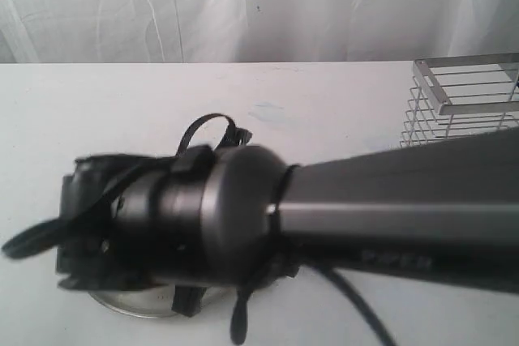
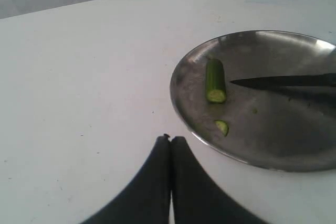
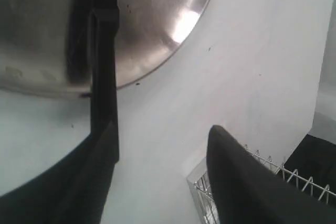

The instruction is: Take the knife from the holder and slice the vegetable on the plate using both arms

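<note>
White tabletop (image 1: 122, 111) with a pale curtain (image 1: 243, 6) behind it, exterior view: the black right arm (image 1: 365, 208) crosses the frame from the right and hides most of the scene, with cables looped around its wrist. Only a sliver of the stainless steel plate (image 1: 138, 305) shows beneath the arm's end, near the front edge. The silver wire holder (image 1: 462, 99) stands at the far right, well apart from the plate. Neither gripper's state can be read here. Left wrist view: the left gripper (image 2: 169, 139) has its two black fingers pressed together with nothing between them, over bare table just beside the plate (image 2: 273, 140). On the plate lies a short green cucumber piece (image 2: 215, 81), cut face outward, with one thin slice (image 2: 221, 127) near it, apart from the piece. The dark knife (image 2: 286, 81) points its tip at the cucumber piece, near it but not touching. Right wrist view: the right gripper (image 3: 164, 127) has its fingers spread wide. The knife (image 3: 104, 66) runs as a dark strip across the plate (image 3: 152, 24) rim, alongside one finger (image 3: 100, 177); whether they touch cannot be told. The holder (image 3: 202, 195) shows past the other finger.
</note>
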`<state>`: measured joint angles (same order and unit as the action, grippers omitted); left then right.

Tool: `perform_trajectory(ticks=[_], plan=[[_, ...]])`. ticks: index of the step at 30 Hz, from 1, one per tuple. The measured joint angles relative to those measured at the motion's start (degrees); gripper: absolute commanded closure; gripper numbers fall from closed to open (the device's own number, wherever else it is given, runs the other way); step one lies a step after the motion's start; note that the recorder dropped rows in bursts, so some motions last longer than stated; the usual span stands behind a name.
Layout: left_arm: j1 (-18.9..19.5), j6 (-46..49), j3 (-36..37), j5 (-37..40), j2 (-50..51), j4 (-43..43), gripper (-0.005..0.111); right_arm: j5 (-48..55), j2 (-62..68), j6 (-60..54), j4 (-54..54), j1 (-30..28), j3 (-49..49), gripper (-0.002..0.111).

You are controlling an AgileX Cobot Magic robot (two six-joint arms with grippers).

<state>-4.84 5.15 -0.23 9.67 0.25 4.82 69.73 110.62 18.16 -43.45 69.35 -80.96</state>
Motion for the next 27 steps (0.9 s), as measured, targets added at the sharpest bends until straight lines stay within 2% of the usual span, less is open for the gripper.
perform_trajectory(ticks=[9,20,27], plan=[[0.00,0.00,0.00,0.00,0.00,0.00,0.107,-0.12,7.72,8.16,0.32,1.45,0.28,0.059],[0.00,0.00,0.00,0.00,0.00,0.00,0.107,-0.16,8.64,13.38,0.39,-0.72,7.32,0.059],[0.00,0.00,0.00,0.00,0.00,0.00,0.107,-0.18,8.64,15.48,-0.56,-1.40,8.08,0.059]])
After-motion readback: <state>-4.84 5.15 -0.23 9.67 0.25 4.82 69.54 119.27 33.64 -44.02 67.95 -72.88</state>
